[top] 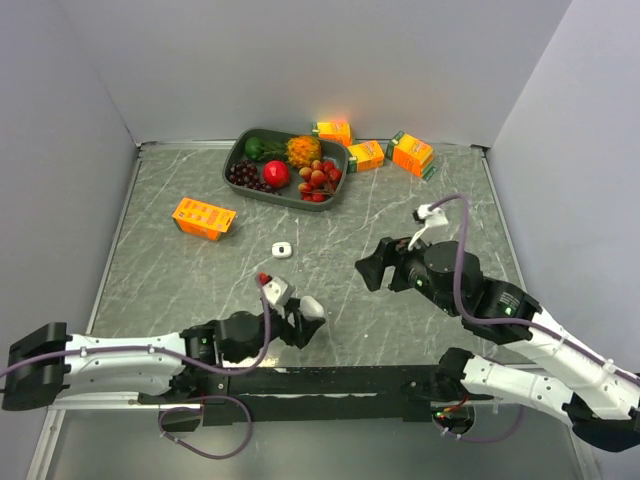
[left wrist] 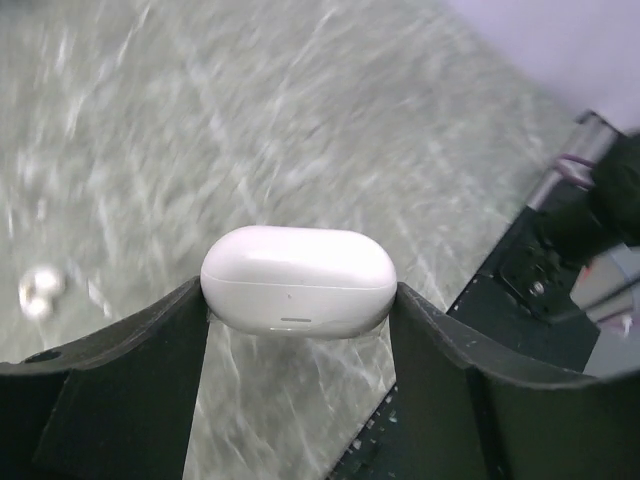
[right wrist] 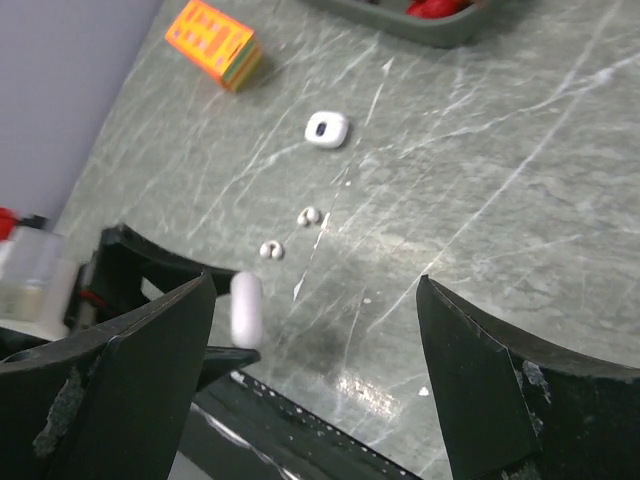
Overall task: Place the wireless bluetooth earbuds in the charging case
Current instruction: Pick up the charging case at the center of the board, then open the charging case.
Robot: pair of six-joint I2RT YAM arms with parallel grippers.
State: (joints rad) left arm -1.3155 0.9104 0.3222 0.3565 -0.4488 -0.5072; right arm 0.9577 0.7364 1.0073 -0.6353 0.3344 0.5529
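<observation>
White glossy plastic is sitting between the fingers of my left gripper (left wrist: 298,300). I'm pinching the charging case (left wrist: 297,262) by its two short ends, lid shut, front face toward the wrist camera, and it's looking clear of the table (left wrist: 300,120). My right gripper (right wrist: 315,290) is hanging spread wide and holding nothing, just across from the left one, above the marble.

The earbuds are lying loose on the table ahead of my right fingers. One earbud (right wrist: 271,250) is lying nearer and the other earbud (right wrist: 309,215) just beyond it, close together but apart.

I'm judging the step as presenting the case for opening. To do it well:
- I'm wanting the left pinch kept low, under the seam, so the lid is free to swing.
- I'm wanting the case held level and steady.
- I'm aiming one right fingertip at the lid's front edge, not squeezing the whole shell. It's slick and could squirt out.
- Nothing is going in until the lid is up.

Counting:
- Earbuds: two showing clearly. A blurry white blob in the left wrist view is probably the same pair.
- White cases: two, the one I'm holding plus a second white case (right wrist: 327,129) on the table past the earbuds.
- Orange cartons (top: 204,215): four, one off to the left ahead and three by the tray.
- Fruit tray (top: 240,150): one, sitting far ahead.
</observation>
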